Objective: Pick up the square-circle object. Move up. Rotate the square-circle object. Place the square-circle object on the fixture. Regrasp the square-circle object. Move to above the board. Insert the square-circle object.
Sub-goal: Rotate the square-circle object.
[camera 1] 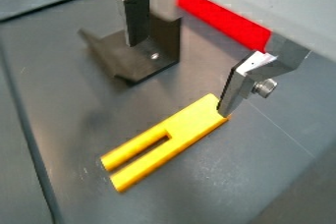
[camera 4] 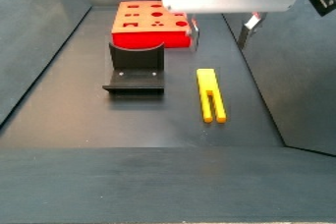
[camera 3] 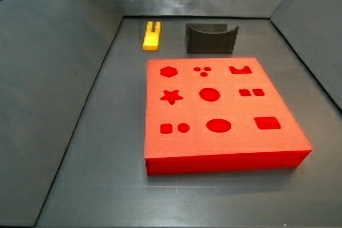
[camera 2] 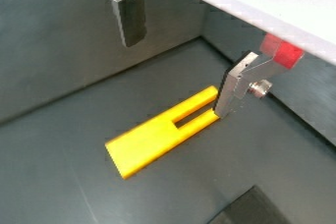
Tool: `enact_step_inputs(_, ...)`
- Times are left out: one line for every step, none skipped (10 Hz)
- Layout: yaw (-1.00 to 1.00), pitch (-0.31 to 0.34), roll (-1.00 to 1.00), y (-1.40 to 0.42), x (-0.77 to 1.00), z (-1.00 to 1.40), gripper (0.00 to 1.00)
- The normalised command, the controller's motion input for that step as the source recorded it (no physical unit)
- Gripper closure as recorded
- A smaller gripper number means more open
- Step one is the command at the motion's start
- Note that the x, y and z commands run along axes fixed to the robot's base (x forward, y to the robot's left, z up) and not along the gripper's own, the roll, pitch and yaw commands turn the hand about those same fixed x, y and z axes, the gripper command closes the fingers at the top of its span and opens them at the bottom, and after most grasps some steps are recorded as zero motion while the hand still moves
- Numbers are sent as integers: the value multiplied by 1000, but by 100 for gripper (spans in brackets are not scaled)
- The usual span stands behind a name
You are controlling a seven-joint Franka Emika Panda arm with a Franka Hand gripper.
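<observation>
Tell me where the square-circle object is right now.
The square-circle object lies flat on the floor beside the fixture, ahead of the board in a side view. The open claw hovers above it, not gripping.

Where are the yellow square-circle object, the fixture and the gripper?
square-circle object [camera 4: 210,94]: a side view, mid-length of its top.
fixture [camera 4: 134,69]: a side view, its front face.
gripper [camera 1: 184,41]: a wrist view, open, midway between fingertips, above the floor.

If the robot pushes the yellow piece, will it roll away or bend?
Probably neither. The square-circle object lies flat on the floor with flat faces, so it would likely slide, not roll. It looks like stiff plastic, probably light. Its open slot may flex slightly if squeezed. The gripper hangs open above it.
</observation>
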Motion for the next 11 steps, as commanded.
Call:
enact_step_inputs(1000, -2, 0, 9, 49, -195, 0)
enact_step_inputs(1000, -1, 0, 5, 35, -85, 0)
enact_step_inputs(1000, -1, 0, 3, 28, -50, 0)
enact_step_inputs(1000, -1, 0, 3, 28, -48, 0)
enact_step_inputs(1000, -1, 0, 3, 28, -47, 0)
enact_step_inputs(1000, -2, 0, 3, 30, -45, 0)
enact_step_inputs(1000, -2, 0, 3, 30, -43, 0)
enact_step_inputs(1000, -2, 0, 3, 31, -42, 0)
enact_step_inputs(1000, -2, 1, 3, 31, -41, 0)
enact_step_inputs(1000, -2, 1, 3, 31, -41, 0)
enact_step_inputs(1000, -2, 1, 3, 32, -40, 0)
